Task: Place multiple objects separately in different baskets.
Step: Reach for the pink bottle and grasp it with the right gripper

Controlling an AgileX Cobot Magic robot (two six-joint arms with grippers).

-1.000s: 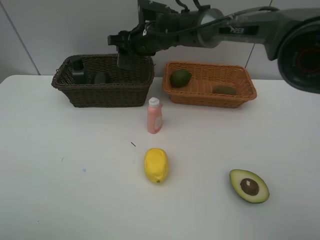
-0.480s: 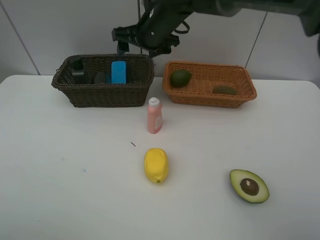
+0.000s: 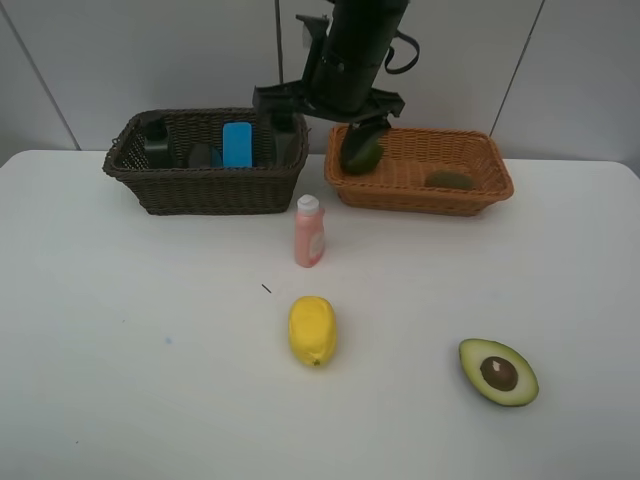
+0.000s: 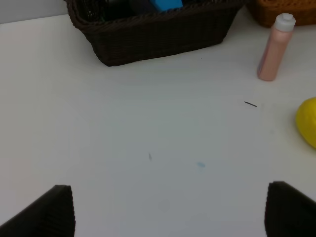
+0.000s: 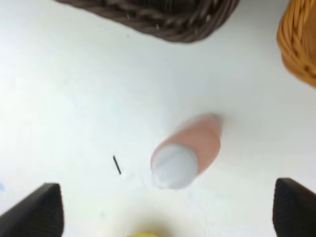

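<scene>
The right tool [image 5: 169, 211], jaws wide apart and empty, hangs over the pink bottle [image 5: 185, 150] directly below. Descending off-centre, it could topple the bottle. The left tool [image 4: 173, 210] is also apart.

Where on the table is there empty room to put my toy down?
The whole left side is bare, in front of the dark basket and left of the lemon. Bare too: between lemon and avocado half. Crowded: the middle back, where the pink bottle stands by the orange basket.

Brown basket [image 3: 200, 192] holds the blue eraser [image 3: 237, 145]; orange basket [image 3: 430, 197] holds lime [image 3: 362, 158] and kiwi [image 3: 449, 180]. Pink bottle [image 3: 309, 232] stands upright mid-desk, lemon [image 3: 312, 330] and avocado half [image 3: 498, 372] nearer the front edge.
</scene>
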